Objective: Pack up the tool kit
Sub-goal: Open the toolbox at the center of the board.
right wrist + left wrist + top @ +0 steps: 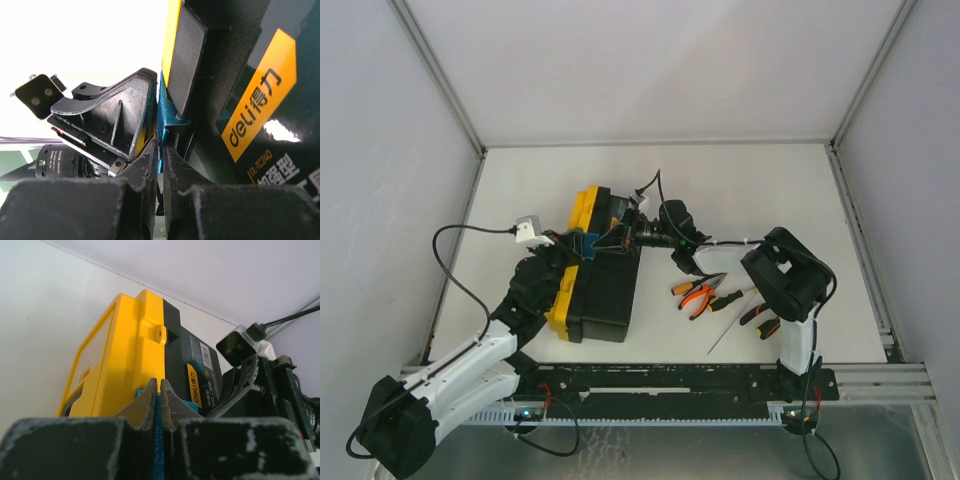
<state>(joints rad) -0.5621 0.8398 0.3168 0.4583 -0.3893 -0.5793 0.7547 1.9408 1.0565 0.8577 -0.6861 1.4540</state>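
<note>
The black toolbox w/ yellow lid sits on the table, left of centre. The left pincer & right pincer are both at its teal latch. The pliers lie apart at its right.

White table: toolbox, pliers, screwdrivers.
</note>
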